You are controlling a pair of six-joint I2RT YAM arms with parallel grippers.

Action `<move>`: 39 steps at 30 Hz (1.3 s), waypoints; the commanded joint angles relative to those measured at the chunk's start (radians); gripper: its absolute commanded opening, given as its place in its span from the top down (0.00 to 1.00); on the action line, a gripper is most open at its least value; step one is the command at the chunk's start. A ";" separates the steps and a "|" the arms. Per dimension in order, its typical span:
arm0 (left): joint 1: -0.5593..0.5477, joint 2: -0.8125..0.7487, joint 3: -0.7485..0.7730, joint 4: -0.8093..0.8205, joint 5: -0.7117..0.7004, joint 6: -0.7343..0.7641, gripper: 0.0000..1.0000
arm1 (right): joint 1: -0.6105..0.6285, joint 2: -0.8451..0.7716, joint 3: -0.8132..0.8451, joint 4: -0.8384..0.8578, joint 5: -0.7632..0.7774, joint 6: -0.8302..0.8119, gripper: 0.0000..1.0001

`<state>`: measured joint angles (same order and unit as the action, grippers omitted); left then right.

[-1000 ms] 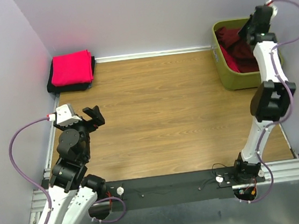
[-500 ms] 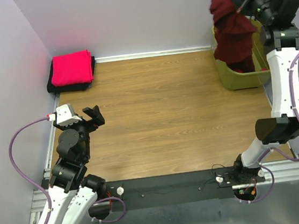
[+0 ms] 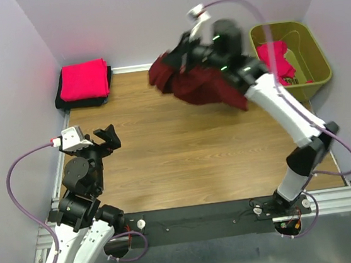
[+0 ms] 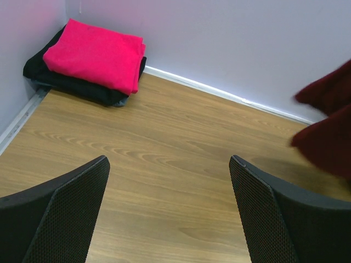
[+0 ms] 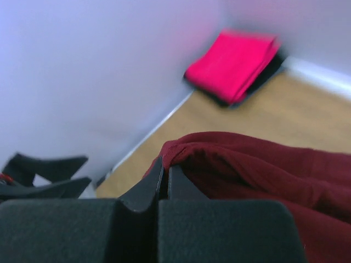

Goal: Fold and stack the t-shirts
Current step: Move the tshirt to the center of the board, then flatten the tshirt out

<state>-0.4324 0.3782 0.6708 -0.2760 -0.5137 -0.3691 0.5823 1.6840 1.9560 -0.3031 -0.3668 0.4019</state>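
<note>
Dangling bunched and crumpled, dark maroon t-shirt [image 3: 205,87], pinched in right gripper [image 5: 165,172], left gripper [image 4: 169,161] wide

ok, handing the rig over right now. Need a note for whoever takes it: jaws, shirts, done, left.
Left gripper: jaws open, empty, by the table's left edge.
Right gripper: jaws shut on the maroon shirt, which hangs bunched in the air over the far middle.
Done: folded pink-red shirt lies on the folded black shirt, far left corner.
Left: spread, fold and stack the maroon shirt. Then the loose pink-red shirt in the olive bin, far right.
</note>
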 commanded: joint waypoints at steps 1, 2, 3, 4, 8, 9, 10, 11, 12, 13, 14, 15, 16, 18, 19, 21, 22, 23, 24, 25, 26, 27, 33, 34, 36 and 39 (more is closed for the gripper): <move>0.000 -0.019 -0.013 0.015 0.001 -0.004 0.02 | 0.183 0.138 -0.085 0.042 0.075 0.045 0.96; -0.002 -0.024 -0.011 0.015 0.000 -0.005 0.03 | 0.239 0.164 -0.089 0.042 0.127 0.049 0.92; -0.002 -0.025 -0.011 0.014 0.000 -0.004 0.02 | 0.257 0.218 -0.086 0.041 0.144 0.052 0.84; -0.002 -0.033 -0.013 0.015 0.001 -0.004 0.02 | 0.275 0.236 -0.080 0.042 0.153 0.057 0.61; -0.002 -0.041 -0.014 0.017 0.001 -0.004 0.02 | 0.275 0.241 -0.120 0.035 0.285 0.040 0.37; -0.002 -0.039 -0.016 0.018 0.001 -0.007 0.02 | 0.275 0.229 -0.143 0.032 0.328 0.019 0.36; -0.002 -0.038 -0.016 0.020 0.004 -0.005 0.02 | 0.272 0.215 -0.190 0.019 0.360 -0.020 0.34; -0.002 -0.033 -0.016 0.021 0.006 -0.005 0.02 | 0.257 0.185 -0.222 0.010 0.429 -0.032 0.34; -0.002 -0.029 -0.016 0.023 0.009 -0.005 0.02 | 0.245 0.169 -0.256 -0.004 0.436 -0.040 0.34; -0.002 -0.018 -0.016 0.024 0.015 -0.007 0.02 | 0.231 0.131 -0.338 -0.010 0.439 -0.043 0.34; -0.002 -0.012 -0.016 0.026 0.020 -0.007 0.03 | 0.196 0.109 -0.382 -0.014 0.434 -0.043 0.34; -0.002 -0.004 -0.016 0.027 0.026 -0.005 0.02 | 0.177 0.085 -0.425 -0.017 0.427 -0.043 0.34; 0.000 0.014 -0.019 0.029 0.030 -0.010 0.03 | 0.160 0.063 -0.475 -0.021 0.421 -0.049 0.34; -0.002 0.040 -0.020 0.031 0.038 -0.014 0.03 | 0.122 0.007 -0.599 -0.025 0.425 -0.055 0.34; -0.002 0.075 -0.017 0.028 0.052 -0.024 0.03 | 0.113 -0.007 -0.635 -0.027 0.416 -0.064 0.34; -0.002 0.117 -0.011 0.024 0.067 -0.036 0.02 | 0.100 -0.026 -0.713 -0.027 0.410 -0.069 0.34; -0.002 0.155 -0.008 0.021 0.076 -0.048 0.02 | 0.100 -0.027 -0.730 -0.027 0.396 -0.072 0.36; -0.002 0.177 -0.007 0.020 0.083 -0.082 0.02 | 0.100 -0.021 -0.743 -0.027 0.393 -0.074 0.38; 0.000 0.198 -0.007 0.017 0.090 -0.100 0.02 | 0.100 -0.015 -0.756 -0.027 0.390 -0.074 0.41; -0.002 0.241 -0.007 0.014 0.102 -0.119 0.02 | 0.100 0.005 -0.763 -0.025 0.391 -0.071 0.49; -0.002 0.264 -0.007 0.011 0.106 -0.138 0.02 | 0.100 0.016 -0.767 -0.025 0.394 -0.069 0.52; -0.002 0.284 -0.007 0.005 0.106 -0.177 0.02 | 0.100 0.031 -0.770 -0.025 0.399 -0.069 0.54; 0.003 0.418 -0.016 -0.018 0.124 -0.263 0.02 | 0.080 0.128 -0.809 0.010 0.442 -0.068 0.61; 0.004 0.427 -0.016 -0.025 0.121 -0.269 0.02 | 0.073 0.135 -0.818 0.022 0.445 -0.064 0.61; 0.011 0.444 -0.014 -0.034 0.119 -0.283 0.02 | 0.038 0.148 -0.861 0.045 0.454 -0.051 0.64; 0.023 0.449 -0.008 -0.060 0.109 -0.306 0.02 | -0.022 0.152 -0.923 0.075 0.437 -0.028 0.66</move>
<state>-0.4232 0.8276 0.6617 -0.3016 -0.4026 -0.6151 0.6201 1.8153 1.0866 -0.2626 0.0307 0.3565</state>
